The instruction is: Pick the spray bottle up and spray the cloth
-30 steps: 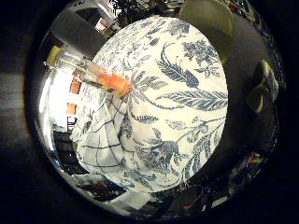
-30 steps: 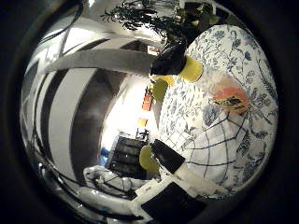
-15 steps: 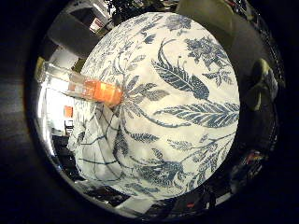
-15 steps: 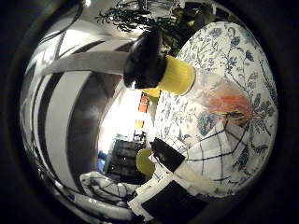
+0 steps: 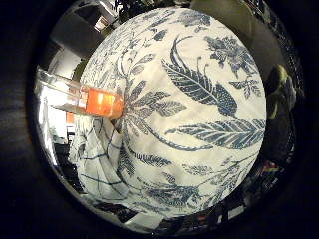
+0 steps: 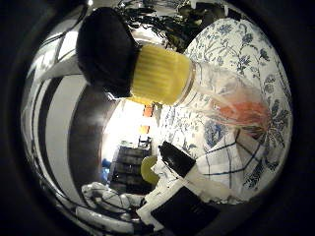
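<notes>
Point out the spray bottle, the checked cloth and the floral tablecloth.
spray bottle (image 6: 160,74): thumb side palm view, on its ribbed yellow collar.
checked cloth (image 5: 99,164): little finger side palm view, on its folds.
floral tablecloth (image 5: 199,89): little finger side palm view, on a leaf print.

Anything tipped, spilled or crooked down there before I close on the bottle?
The spray bottle stands upright on the floral tablecloth with orange liquid inside, no spill visible. Only the checked cloth beside it looks untidy: rumpled, not flat.

home | floral tablecloth (image 5: 199,124) | chandelier (image 6: 157,19) | dark dresser (image 6: 129,160)
</notes>
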`<state>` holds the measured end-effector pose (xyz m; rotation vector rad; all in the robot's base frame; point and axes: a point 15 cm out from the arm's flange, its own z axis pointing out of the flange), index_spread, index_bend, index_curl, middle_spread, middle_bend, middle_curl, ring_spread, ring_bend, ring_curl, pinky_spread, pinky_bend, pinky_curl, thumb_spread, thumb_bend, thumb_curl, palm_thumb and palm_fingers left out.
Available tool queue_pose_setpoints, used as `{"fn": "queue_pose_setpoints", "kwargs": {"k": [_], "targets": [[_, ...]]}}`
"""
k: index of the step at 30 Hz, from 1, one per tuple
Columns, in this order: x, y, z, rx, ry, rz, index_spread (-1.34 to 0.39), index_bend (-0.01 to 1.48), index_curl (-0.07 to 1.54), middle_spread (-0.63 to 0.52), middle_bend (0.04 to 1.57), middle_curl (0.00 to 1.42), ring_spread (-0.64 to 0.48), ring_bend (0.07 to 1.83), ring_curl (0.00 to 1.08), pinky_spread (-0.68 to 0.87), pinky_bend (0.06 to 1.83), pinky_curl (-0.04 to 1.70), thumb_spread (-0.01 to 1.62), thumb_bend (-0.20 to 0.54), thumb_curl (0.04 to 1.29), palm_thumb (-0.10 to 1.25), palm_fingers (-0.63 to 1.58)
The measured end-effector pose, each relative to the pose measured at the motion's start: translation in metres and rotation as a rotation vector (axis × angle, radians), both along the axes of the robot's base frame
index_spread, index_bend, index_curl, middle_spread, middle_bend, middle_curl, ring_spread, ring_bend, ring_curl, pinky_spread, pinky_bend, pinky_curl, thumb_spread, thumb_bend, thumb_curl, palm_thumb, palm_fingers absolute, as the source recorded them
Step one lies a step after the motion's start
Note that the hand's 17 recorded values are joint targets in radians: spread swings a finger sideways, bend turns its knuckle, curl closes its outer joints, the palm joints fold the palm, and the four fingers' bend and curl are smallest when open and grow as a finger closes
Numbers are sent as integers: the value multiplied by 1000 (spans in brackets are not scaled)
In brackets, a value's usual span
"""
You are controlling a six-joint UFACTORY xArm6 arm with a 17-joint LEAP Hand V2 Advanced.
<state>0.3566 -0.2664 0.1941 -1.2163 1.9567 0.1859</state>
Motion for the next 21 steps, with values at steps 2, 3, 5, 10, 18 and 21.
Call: {"fn": "queue_pose_setpoints", "kwargs": {"k": [2,3,5,10,18,21], "targets": [[2,4,-5,24,11,-2,-149,149,264,172,296,353,199,431,268,346,448,286,1010,-25,316,576,136],[3,5,-6,30,14,-2,-146,148,263,173,298,353,199,439,271,339,444,285,1010,-25,315,576,142],[8,14,-9,40,20,15,-140,141,258,175,306,354,194,468,276,332,441,283,1009,-26,315,577,163],[24,41,-13,67,43,65,-150,150,246,60,384,377,73,660,314,238,475,275,1012,-24,318,590,405],[45,121,-19,266,79,203,-350,580,495,-172,917,608,-219,1057,494,-337,869,404,1004,-14,346,718,1343],[52,150,-16,385,88,249,-329,816,621,-153,1082,666,-213,1177,549,-324,1073,503,998,-12,366,780,1335]]}}
